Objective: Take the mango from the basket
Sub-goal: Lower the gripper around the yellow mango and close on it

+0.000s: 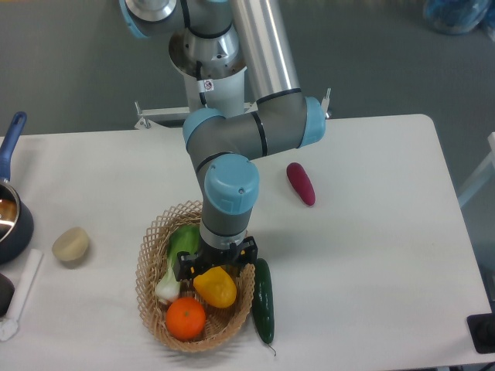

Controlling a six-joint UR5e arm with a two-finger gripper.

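While the gripper (pixel 214 268) hangs low over the wicker basket (pixel 147 251), its jaws stand apart and have not closed on anything. The mango (pixel 216 287) lies inside the basket, directly beneath the gripper and partly covered by it; only its lower yellow end shows.

The main risk, as I judge it, is a poor grasp. The mango's skin looks smooth and glossy, so a pinch near its rounded end could let it slide out sideways or drop back on the lift. A second risk is catching the wrong thing: the orange (pixel 186 318) sits just beside the mango's lower-left end, and the green leafy vegetable (pixel 176 259) with a white stem lies along its left side, close to the gripper. A finger coming down off-centre could press on either of them or snag the basket's looped rim and drag the light basket along.

Outside the basket, a cucumber (pixel 263 300) lies against its right rim, near the gripper, and a tilted lift could knock it. A potato (pixel 71 244) on the left, a dark pot (pixel 11 220) at the table's left edge and a purple-red vegetable (pixel 301 183) to the upper right sit well apart from the work.
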